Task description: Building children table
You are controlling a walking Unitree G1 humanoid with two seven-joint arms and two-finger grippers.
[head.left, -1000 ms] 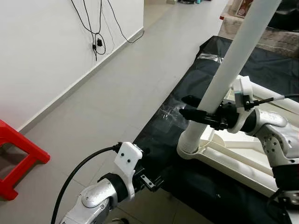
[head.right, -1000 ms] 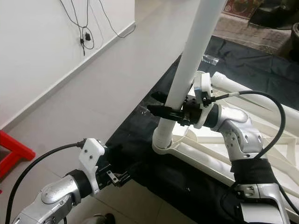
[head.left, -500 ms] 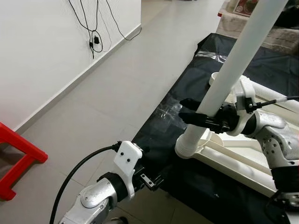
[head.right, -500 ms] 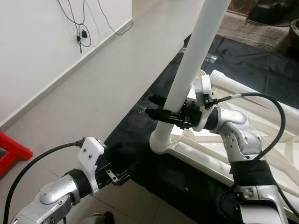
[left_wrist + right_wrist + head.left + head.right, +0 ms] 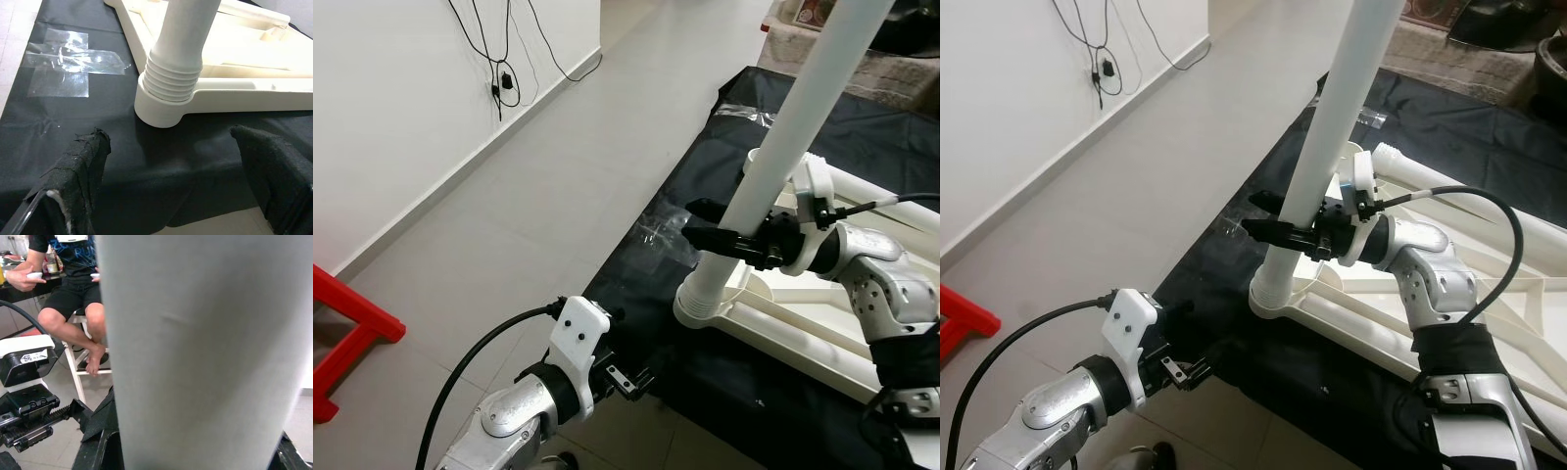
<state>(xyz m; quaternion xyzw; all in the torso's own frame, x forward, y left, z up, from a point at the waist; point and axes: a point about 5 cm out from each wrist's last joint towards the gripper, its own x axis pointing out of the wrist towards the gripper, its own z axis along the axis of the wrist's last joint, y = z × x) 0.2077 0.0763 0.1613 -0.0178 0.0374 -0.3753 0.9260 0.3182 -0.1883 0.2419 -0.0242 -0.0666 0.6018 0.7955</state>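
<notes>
With the right gripper [image 5: 720,232] clamped on the white leg [image 5: 773,162], keep it square in the tabletop [image 5: 803,323] corner socket [image 5: 697,311] while twisting; the left gripper [image 5: 631,380], at 7 o'clock of it, has fingers apart.

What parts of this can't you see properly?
- Top of the white table leg: cut off by the upper edge in both eye views.
- Far side of the upside-down tabletop: runs off the right edge and behind the right arm.
- Right pincer grip: in its wrist view the leg blocks the fingers.
- Seated person: head cut off by the top edge.
- Left pincer: open, finger bases cropped below.
</notes>
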